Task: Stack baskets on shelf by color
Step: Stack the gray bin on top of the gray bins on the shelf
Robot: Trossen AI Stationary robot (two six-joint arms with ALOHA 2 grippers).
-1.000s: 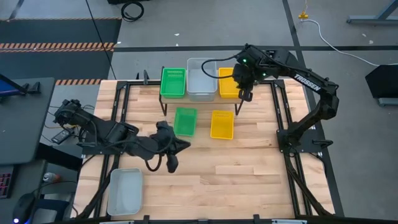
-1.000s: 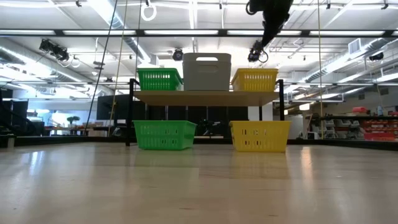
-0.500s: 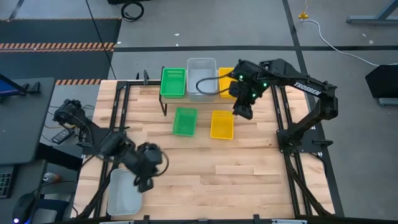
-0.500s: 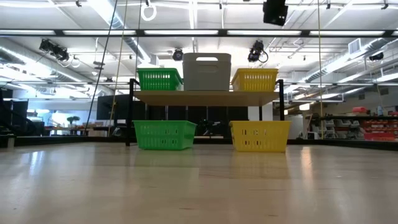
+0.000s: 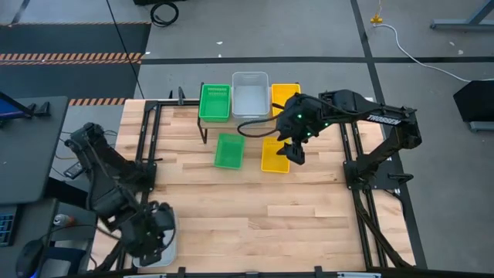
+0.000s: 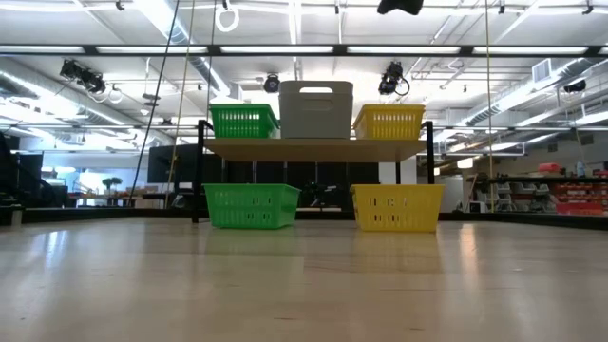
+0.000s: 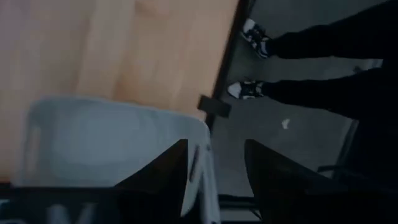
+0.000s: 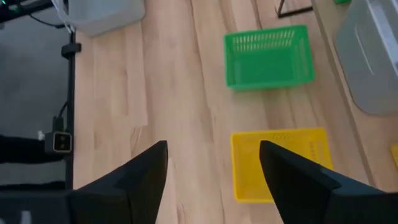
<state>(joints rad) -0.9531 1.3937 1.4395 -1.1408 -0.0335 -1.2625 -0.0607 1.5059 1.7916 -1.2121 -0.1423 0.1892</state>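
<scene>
On the shelf (image 6: 313, 148), at the far edge of the table (image 5: 309, 216), three baskets stand in a row: a green basket (image 5: 215, 102) at one end, a tall grey stack (image 5: 251, 94) in the middle and a yellow basket (image 6: 389, 121) at the other end. In the low view the grey stack rises well above its two neighbours. On the table just in front of the shelf lie a second green basket (image 5: 229, 150) and a second yellow basket (image 5: 274, 155), side by side but apart, each roughly before its own colour above. A lone grey basket (image 7: 93, 143) sits at the near left corner of the table, far from all the rest.

The right gripper (image 5: 297, 151) hangs above the table just beside the yellow basket on the table, partly covering its right edge in the high view; its fingers (image 8: 140, 171) stand spread with nothing between them. Its arm reaches across the yellow end of the shelf and hides part of the basket there.

The left gripper (image 5: 154, 232) is over the lone grey basket at the near left corner, its fingers (image 7: 165, 177) apart and still well above the basket's rim. They do not touch the rim.

Black metal frame bars (image 5: 147, 147) run along both sides of the table. Beyond the near left corner a person's shoes (image 7: 255, 37) and dark trouser legs (image 7: 323, 43) show on the floor.
</scene>
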